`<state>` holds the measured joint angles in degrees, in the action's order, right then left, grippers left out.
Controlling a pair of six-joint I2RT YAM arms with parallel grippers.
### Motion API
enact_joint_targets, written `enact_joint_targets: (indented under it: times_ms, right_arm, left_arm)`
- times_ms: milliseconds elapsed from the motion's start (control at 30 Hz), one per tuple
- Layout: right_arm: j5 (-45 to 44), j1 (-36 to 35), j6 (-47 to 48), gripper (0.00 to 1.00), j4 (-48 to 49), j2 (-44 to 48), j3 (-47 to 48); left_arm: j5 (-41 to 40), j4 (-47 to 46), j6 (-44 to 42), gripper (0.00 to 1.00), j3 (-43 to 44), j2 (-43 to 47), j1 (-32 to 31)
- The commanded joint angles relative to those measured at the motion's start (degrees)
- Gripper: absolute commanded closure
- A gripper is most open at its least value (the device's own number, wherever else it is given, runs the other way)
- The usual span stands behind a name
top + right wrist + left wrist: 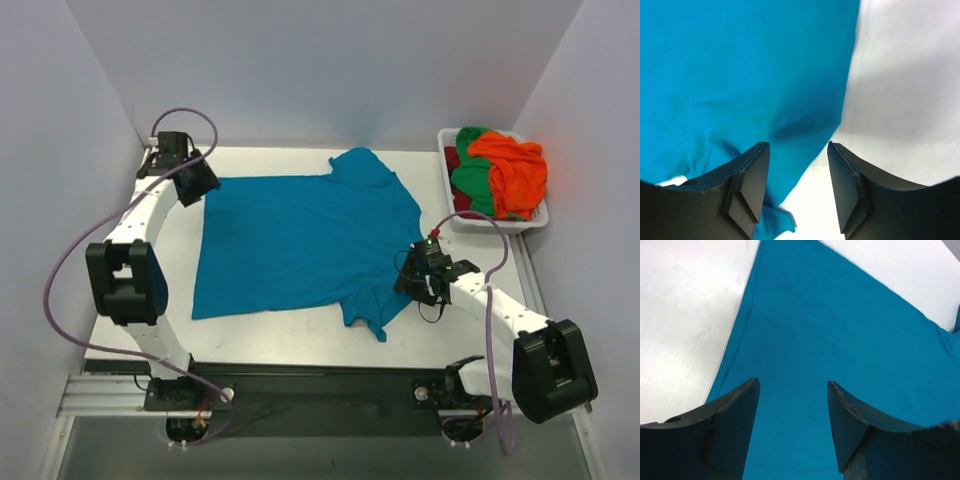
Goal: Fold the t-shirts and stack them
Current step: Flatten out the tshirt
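White walls are enclosing the white table. The teal t-shirt is lying spread at centre; other t-shirts, half buried, are filling the basket at two o'clock. Both left gripper and right gripper are gaping, empty.

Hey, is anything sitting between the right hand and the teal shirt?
Nothing visible does. The right hand hangs open directly over the edge of the teal t-shirt, with only bare table beside it.
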<state>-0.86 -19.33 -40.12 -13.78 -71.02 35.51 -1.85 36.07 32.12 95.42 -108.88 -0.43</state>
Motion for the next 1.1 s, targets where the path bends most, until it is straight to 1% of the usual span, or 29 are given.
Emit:
enact_joint_targets:
  times_ms: [0,33,67,100,167,200,233,300,400,467,567,667,733,800,900,1000,1033,1067]
  right_arm:
    - [1.57,-3.68,-4.16,0.5,1.3,4.3,-3.33]
    - [1.22,-4.91,-4.7,0.49,1.21,4.84,-3.86]
    - [-0.96,-7.8,-5.66,0.49,0.86,5.45,-4.47]
    - [-2.46,-8.26,-6.72,0.49,0.69,6.94,-6.05]
    - [-4.75,-8.18,-9.18,0.48,0.34,8.61,-7.64]
    - [-5.37,-7.05,-9.62,0.46,0.25,10.1,-8.34]
    - [-5.55,-6.16,-9.71,0.46,-0.1,11.07,-9.13]
    - [-4.85,-3.1,-9.8,0.46,-0.28,13.7,-9.84]
    - [-4.41,0.42,-8.84,0.46,-0.72,16.0,-10.11]
    - [-4.06,1.84,-8.4,0.46,-1.42,16.09,-9.32]
    - [-3.44,3.51,-7.87,0.46,-2.04,15.22,-7.83]
    - [-2.39,5.61,-6.99,0.46,-2.21,13.99,-7.12]
    - [-1.52,6.85,-6.21,0.45,-2.22,13.54,-7.03]
    - [-1.42,8.43,-5.94,0.42,-2.22,13.46,-7.03]
    - [-1.25,9.57,-5.32,0.41,-2.22,12.67,-6.77]
    - [-1.16,9.93,-4.62,0.41,-2.22,11.61,-6.07]
    - [-1.25,10.02,-4.44,0.41,-2.22,11.35,-5.8]
    - [-1.33,10.02,-4.01,0.41,-2.22,11.0,-5.63]
  left_arm:
    - [-1.32,-5.12,7.07,0.33,-17.94,14.16,0.95]
    - [-1.93,-6.01,8.65,0.33,-22.77,17.27,0.95]
    - [-2.28,-6.89,9.88,0.33,-30.56,20.43,-0.7]
    - [-2.81,-7.77,11.37,0.33,-34.64,26.38,-0.89]
    - [-5.7,-6.64,13.31,0.33,-40.63,32.12,-0.98]
    - [-6.58,-5.94,14.28,0.33,-46.06,37.11,-0.81]
    - [-8.59,-4.54,14.72,0.33,-48.11,39.6,-0.8]
    - [-9.49,-3.3,15.86,0.32,-53.64,45.74,-0.72]
    - [-11.68,-0.31,17.45,0.32,-57.26,51.03,-0.89]
    - [-14.31,0.84,18.15,0.32,-59.11,52.1,-0.98]
    - [-14.24,-0.3,17.98,0.32,-60.08,50.62,-0.8]
    - [-14.32,-2.84,17.54,0.33,-59.82,45.35,-0.72]
    - [-14.32,-3.2,17.01,0.32,-58.77,39.99,-0.54]
    - [-14.41,-3.55,16.48,0.33,-56.84,34.65,-0.45]
    - [-12.66,-4.17,16.75,0.38,-55.69,29.61,-0.54]
    - [-13.09,-4.52,16.84,0.51,-54.55,25.93,0.16]
    - [-13.27,-4.17,16.84,0.54,-54.03,25.22,1.9]
    - [-12.92,-4.0,16.84,0.62,-53.5,24.34,2.79]
